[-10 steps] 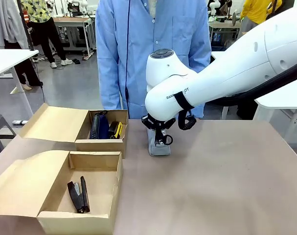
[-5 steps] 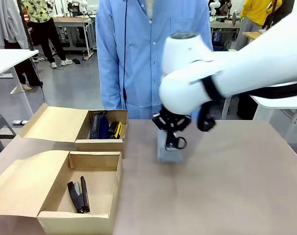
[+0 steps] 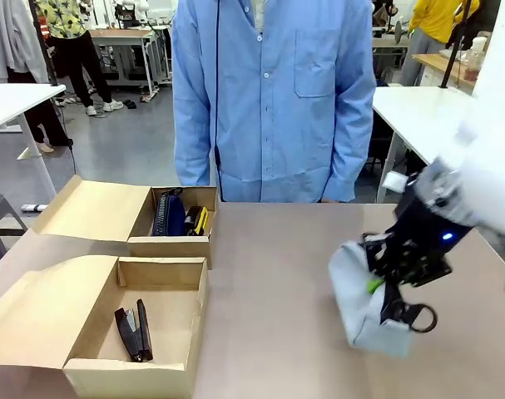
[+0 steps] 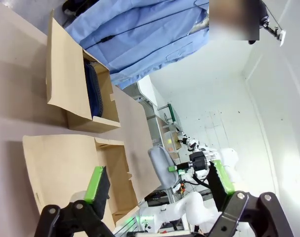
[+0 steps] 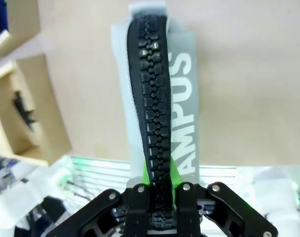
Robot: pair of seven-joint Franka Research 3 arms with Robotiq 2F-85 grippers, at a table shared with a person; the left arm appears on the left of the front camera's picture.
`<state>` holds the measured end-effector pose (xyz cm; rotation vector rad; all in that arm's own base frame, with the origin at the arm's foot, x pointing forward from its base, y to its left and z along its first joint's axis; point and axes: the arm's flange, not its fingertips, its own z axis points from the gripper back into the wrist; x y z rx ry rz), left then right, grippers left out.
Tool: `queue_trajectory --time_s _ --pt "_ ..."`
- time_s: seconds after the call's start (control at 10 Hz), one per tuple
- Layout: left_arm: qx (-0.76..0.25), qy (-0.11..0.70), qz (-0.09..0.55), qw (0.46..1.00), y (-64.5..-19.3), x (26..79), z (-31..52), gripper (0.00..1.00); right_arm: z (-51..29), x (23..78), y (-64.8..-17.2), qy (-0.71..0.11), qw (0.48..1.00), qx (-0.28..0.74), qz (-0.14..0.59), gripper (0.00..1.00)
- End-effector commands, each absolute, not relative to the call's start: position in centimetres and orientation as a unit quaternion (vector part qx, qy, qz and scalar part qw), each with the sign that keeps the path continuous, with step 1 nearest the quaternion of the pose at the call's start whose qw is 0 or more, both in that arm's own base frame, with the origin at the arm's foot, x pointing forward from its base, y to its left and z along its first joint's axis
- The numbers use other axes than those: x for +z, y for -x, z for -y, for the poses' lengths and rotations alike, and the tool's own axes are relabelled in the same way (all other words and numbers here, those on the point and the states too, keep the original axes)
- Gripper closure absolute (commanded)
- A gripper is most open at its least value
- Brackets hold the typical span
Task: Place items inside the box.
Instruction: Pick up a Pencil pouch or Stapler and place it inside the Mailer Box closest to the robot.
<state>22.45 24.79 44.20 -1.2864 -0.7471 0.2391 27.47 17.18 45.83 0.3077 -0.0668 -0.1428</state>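
My right gripper (image 3: 375,283) is shut on the grey zip pencil case (image 3: 360,307), which hangs tilted over the right part of the table. In the right wrist view the fingers (image 5: 157,185) pinch its black zip, and the case (image 5: 182,98) points away, with white lettering on it. The box (image 3: 165,291) stands open at the front left with its flap lid folded out to the left. A black stapler (image 3: 134,332) lies inside. My left gripper (image 4: 157,190) is open and holds nothing. Past it I see the box (image 4: 65,163) and the pencil case (image 4: 160,165).
A smaller cardboard box (image 3: 181,245) behind the big one holds a dark blue pouch (image 3: 167,216) and a yellow-black utility knife (image 3: 200,220). A person in a blue coat (image 3: 273,100) stands at the far edge. Bare table lies between the boxes and my right gripper.
My right arm has swung from beside the smaller box to the right and towards the near edge, carrying the pencil case. The boxes and the stapler have not moved.
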Motion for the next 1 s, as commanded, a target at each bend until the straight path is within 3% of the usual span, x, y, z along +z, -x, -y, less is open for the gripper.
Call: queue_trajectory --time_s 0.0,0.1,0.2,0.4,0.6,0.7,0.9 --pt "0.103 0.587 0.351 0.722 -22.5 44.3 -24.8 0.0 -19.6 44.5 -28.0 -0.125 0.99 -0.065 0.021 1.0" --pt "0.103 0.587 0.351 0.722 -22.5 44.3 -24.8 0.0 -19.6 44.5 -28.0 -0.125 0.99 -0.065 0.021 1.0" --pt "0.103 0.587 0.351 0.722 -22.5 44.3 -24.8 0.0 -16.8 46.4 -27.6 -0.151 0.985 -0.074 0.035 0.89" --pt "0.103 0.587 0.351 0.722 -22.5 44.3 -24.8 0.0 -20.1 47.1 -29.5 -0.238 0.971 -0.033 0.022 0.89" --pt "0.103 0.587 0.351 0.722 -22.5 44.3 -24.8 0.0 -22.5 48.4 -27.4 -0.246 0.969 0.002 0.013 0.89" --pt "0.103 0.587 0.351 0.722 -22.5 44.3 -24.8 0.0 -22.3 48.5 -26.9 -0.206 0.978 -0.023 0.027 0.89" --pt "0.103 0.587 0.351 0.722 -22.5 44.3 -24.8 0.0 -16.0 48.2 -26.6 -0.231 0.973 -0.029 -0.007 0.89"
